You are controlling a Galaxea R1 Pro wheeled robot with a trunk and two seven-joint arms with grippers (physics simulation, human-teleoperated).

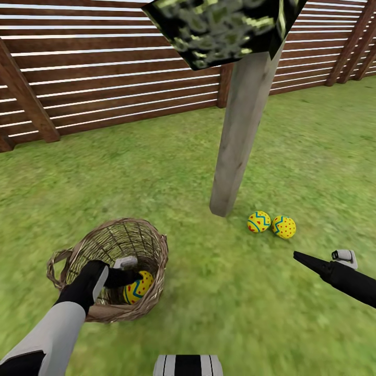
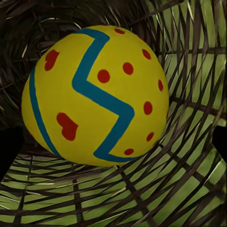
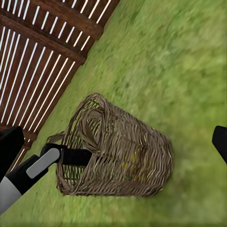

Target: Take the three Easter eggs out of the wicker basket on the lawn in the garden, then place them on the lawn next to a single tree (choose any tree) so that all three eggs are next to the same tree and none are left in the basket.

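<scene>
Left wrist view puts us right down inside the wicker basket (image 2: pixel 189 156), and there's the last egg (image 2: pixel 97 94), yellow with a blue zigzag and red dots, sitting dead ahead of the left jaws against the woven wall. Whether those jaws are spread or closed, I can't tell: the fingers aren't clear from here.

From the head view, the left gripper (image 1: pixel 125 274) is plunged into the basket mouth, with the egg just beyond its tip, touching or very nearly so. No firm grip is visible yet. The basket stands upright on the lawn (image 1: pixel 172 172).

Over on the other side, the right gripper (image 1: pixel 313 262) hovers above the grass holding nothing; whether its jaws are open or shut I can't make out.

Farther out from the right jaws, two eggs (image 1: pixel 271 224) lie side by side on the grass, touching each other, just beside the foot of the tree (image 1: pixel 237 146). Behind the trunk runs the slatted fence (image 1: pixel 104 78).

So by my read: two of three delivered, one left in the basket. What remains is to grip it, lift it clear of the rim and set it by the same trunk.
</scene>
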